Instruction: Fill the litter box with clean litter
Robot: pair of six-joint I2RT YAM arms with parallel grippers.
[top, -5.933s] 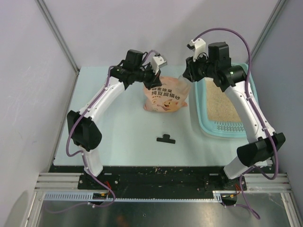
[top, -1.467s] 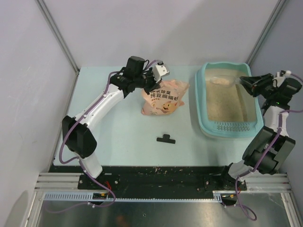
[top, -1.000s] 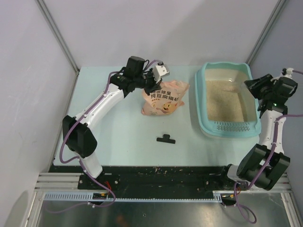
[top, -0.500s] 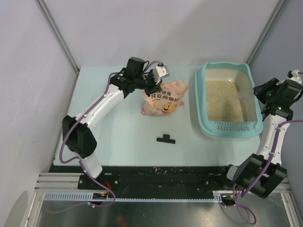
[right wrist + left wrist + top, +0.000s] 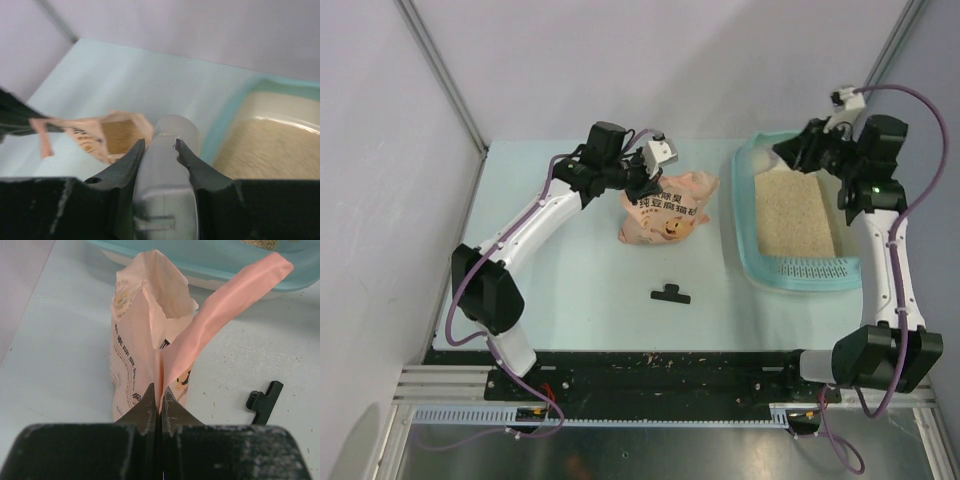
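The teal litter box (image 5: 746,235) lies at the right of the table and holds beige clean litter (image 5: 790,215). My right gripper (image 5: 807,152) is shut on the handle of a clear plastic scoop (image 5: 786,152), above the box's far left corner. In the right wrist view the scoop (image 5: 170,150) sits between the jaws of the gripper (image 5: 159,144), pointing toward the open bag (image 5: 107,135), with the box rim (image 5: 229,117) and litter (image 5: 270,145) at the right. My left gripper (image 5: 648,180) is shut on the top edge of the peach-pink bag (image 5: 665,210), holding it upright. In the left wrist view the gripper (image 5: 161,392) pinches the bag (image 5: 132,340).
A small black clip (image 5: 670,293) lies on the table in front of the bag and also shows in the left wrist view (image 5: 265,400). The litter box (image 5: 215,267) shows just beyond the bag there. Grey walls close in the table at the back and sides.
My right arm has swung from beyond the box's right side back to its far left corner, carrying the scoop toward the bag. The left arm and bag have stayed put.
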